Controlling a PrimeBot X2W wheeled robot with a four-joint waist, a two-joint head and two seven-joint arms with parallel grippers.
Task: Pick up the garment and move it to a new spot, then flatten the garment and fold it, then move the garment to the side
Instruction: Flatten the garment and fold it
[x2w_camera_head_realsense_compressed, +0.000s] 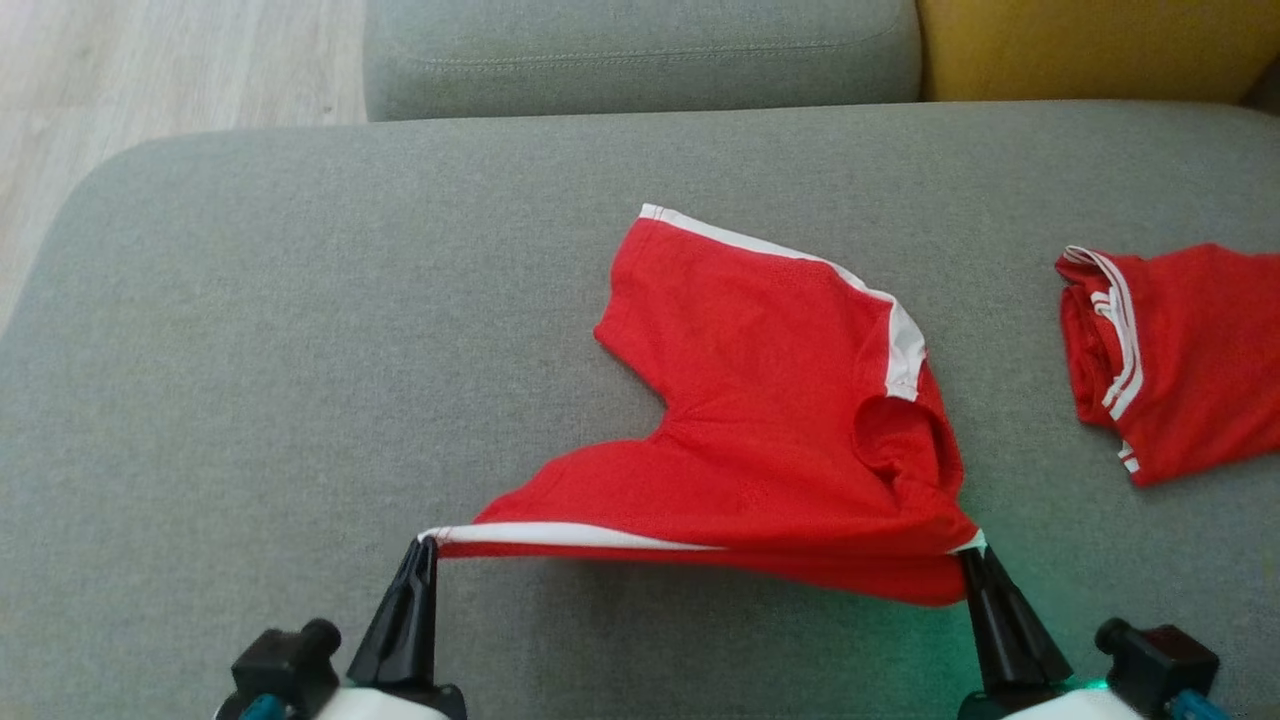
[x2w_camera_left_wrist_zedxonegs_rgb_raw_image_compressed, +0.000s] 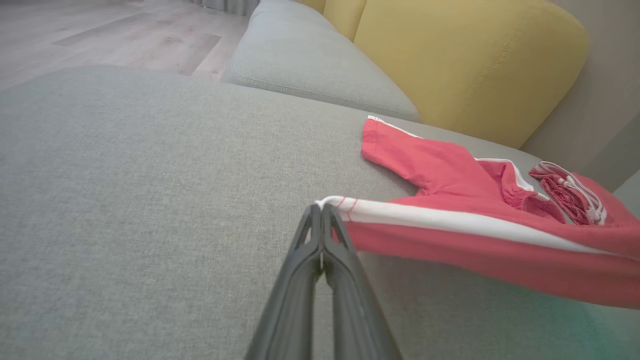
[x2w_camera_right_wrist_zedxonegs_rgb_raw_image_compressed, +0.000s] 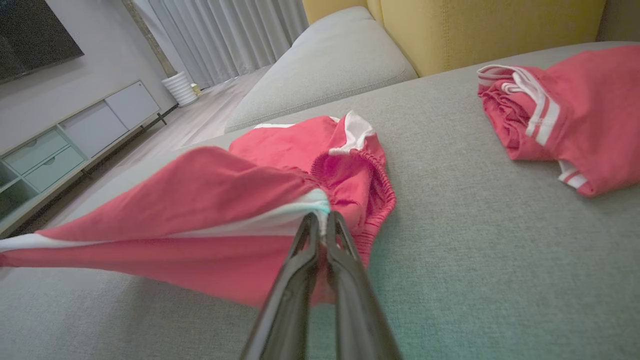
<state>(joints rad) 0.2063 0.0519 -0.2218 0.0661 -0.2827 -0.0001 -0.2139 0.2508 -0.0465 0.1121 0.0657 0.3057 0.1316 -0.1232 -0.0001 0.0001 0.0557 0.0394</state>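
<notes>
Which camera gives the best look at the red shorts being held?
The head view: it shows the whole red shorts, stretched between the left end effector and right end effector. The left wrist view shows the white-striped edge and one leg, cut off at the right; the right wrist view shows the bunched waistband up close.

left gripper (x2w_camera_left_wrist_zedxonegs_rgb_raw_image_compressed: 321, 210) pinching red shorts (x2w_camera_left_wrist_zedxonegs_rgb_raw_image_compressed: 450, 220), grey sofa (x2w_camera_left_wrist_zedxonegs_rgb_raw_image_compressed: 125, 200)

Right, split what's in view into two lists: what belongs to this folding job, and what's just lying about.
Job: red shorts with white stripes, stretched between left gripper and right gripper, both shut on their striped edge; grey fabric seat beneath.
Lying about: second red white-striped garment, bunched apart at the right; grey cushion; yellow cushion.
</notes>
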